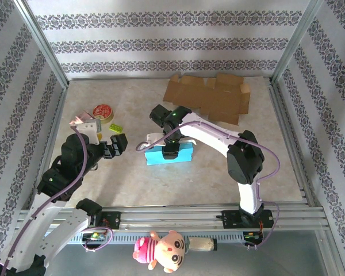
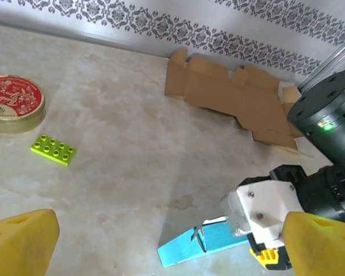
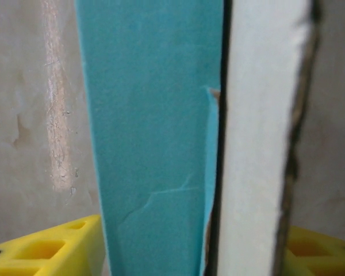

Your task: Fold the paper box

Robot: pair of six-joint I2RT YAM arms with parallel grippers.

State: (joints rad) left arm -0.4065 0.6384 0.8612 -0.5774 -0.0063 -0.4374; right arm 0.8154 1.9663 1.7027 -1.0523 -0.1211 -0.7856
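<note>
Since it is thin card, the teal folded paper box should be light and springy, with panels that bow or crease under a hard pinch and a smooth skin that may slide on the pale marbled table. One teal edge already looks nicked in the right wrist view, so it probably tears easily too. I would take hold across a doubled edge or along a fold line, where the card is stiffest, not in the middle of a flat face.

The box lies about mid-table, in front of the two arm bases and nearer than the flat brown cardboard sheet at the far wall. The right gripper comes down on it from above, towards its middle. Seen from the wrist, its yellow fingers stand one on either side of a teal panel and a white panel lying side by side. Whether the pads are pressing the card I cannot tell.

The left gripper sits to the left of the box, apart from it, jaws spread wide and holding nothing.
</note>
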